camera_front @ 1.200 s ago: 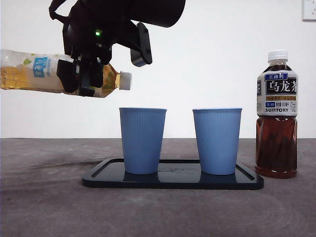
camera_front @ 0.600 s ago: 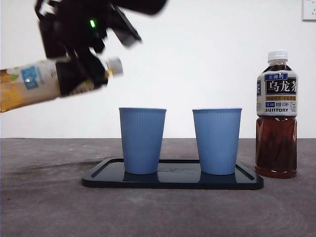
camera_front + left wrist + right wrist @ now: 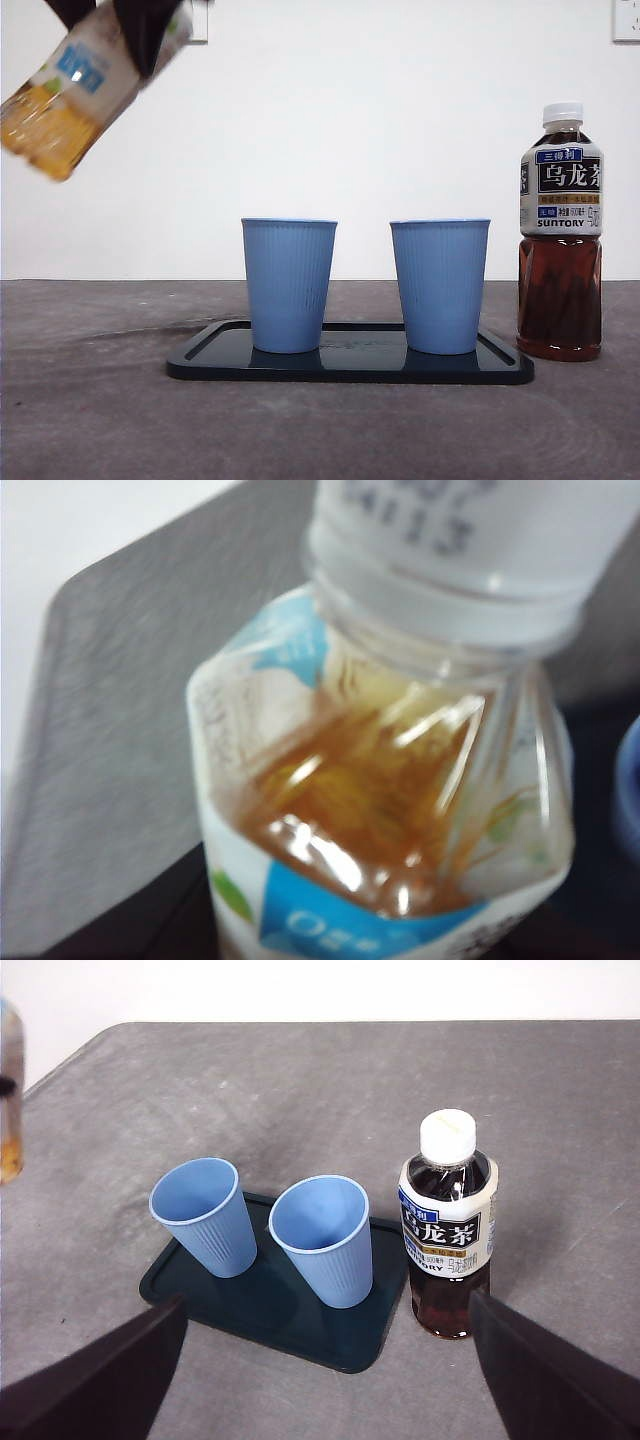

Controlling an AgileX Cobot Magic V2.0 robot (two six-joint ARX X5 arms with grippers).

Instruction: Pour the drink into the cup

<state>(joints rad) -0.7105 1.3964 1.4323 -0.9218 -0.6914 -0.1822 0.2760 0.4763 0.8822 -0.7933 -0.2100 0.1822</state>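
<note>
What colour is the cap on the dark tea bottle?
White; the bottle cap shows best in the right wrist view.

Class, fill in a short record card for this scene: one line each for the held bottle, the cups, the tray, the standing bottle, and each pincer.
Held bottle: pale tea bottle, tilted, white cap on, raised high at one side of the cups
Cups: two blue cups, upright, look empty from above
Tray: dark tray under both cups
Standing bottle: oolong tea bottle, upright, capped, on the table beside the tray
Left pincer: grips the pale tea bottle; jaws visible in the front view
Right pincer: open, well above the table, holding nothing
</note>
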